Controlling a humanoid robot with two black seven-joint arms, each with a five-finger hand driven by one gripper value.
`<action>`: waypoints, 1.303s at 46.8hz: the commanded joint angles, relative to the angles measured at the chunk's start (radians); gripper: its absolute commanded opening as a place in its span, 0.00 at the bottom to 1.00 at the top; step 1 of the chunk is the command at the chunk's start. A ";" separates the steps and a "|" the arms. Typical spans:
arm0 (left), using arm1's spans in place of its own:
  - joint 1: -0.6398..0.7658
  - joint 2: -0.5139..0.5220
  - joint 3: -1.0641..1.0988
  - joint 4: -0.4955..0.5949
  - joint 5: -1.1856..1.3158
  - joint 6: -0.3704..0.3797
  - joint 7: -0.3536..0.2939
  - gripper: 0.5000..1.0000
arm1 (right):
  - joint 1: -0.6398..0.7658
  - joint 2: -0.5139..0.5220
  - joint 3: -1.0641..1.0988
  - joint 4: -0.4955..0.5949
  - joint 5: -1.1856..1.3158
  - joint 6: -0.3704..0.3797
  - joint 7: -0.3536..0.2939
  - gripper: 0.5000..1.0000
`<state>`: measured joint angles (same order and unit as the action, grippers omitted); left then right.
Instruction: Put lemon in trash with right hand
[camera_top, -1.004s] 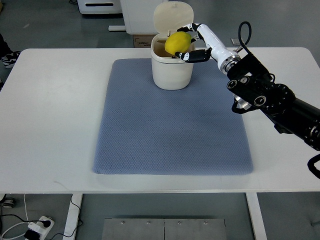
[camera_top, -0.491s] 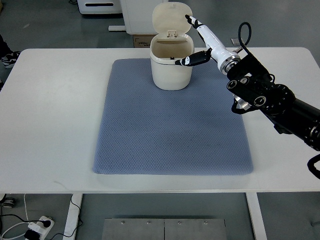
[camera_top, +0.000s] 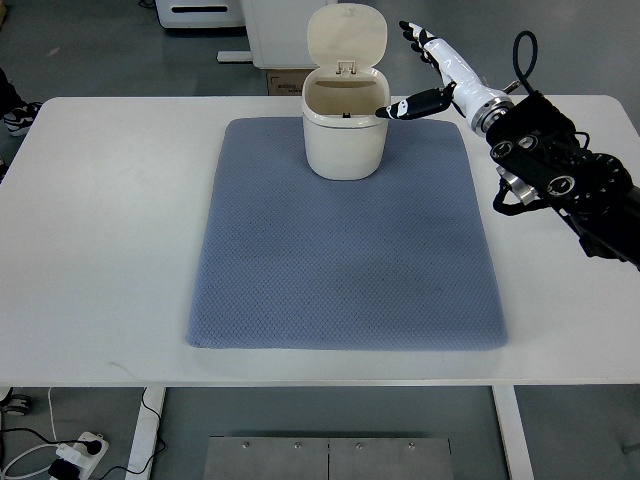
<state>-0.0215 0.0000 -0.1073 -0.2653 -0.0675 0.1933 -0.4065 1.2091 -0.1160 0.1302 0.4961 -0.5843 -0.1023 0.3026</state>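
At the upper centre of the frame: you have just seen the drop completed, so read the lines below from largest thing to smallest.

Table: one white rectangular tabletop (camera_top: 100, 250), filling most of the picture.

Mat: one blue-grey textured fabric mat (camera_top: 345, 250) lying in the middle of the table.

Bin: one cream plastic trash bin with a hinged lid (camera_top: 344, 130), standing on the mat's top edge, lid tipped open.

Right hand: one white-and-black fingered right hand (camera_top: 428, 70), upper right of the frame; its fingers are spread and hold nothing, and it has drawn back to the right of the bin since half a second ago.

Left hand: none in view.

Lemon: none visible now; a second ago you saw it yellow in the fingers above the bin mouth, so it most likely lies inside, hidden by the wall.

Task meaning: the placing looks done; only the retreat is left.
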 joint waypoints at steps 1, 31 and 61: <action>0.000 0.000 0.000 0.000 0.000 0.000 0.000 1.00 | -0.002 -0.024 0.022 0.018 0.000 0.027 -0.011 0.99; 0.000 0.000 0.000 0.000 0.000 0.000 0.000 1.00 | -0.206 -0.088 0.574 0.107 0.000 0.085 -0.129 0.99; 0.000 0.000 0.000 0.000 0.000 -0.002 0.000 1.00 | -0.482 -0.047 1.055 0.234 -0.006 0.070 -0.186 1.00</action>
<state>-0.0214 0.0000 -0.1074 -0.2654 -0.0675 0.1929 -0.4065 0.7425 -0.1666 1.1668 0.7295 -0.5906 -0.0322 0.1027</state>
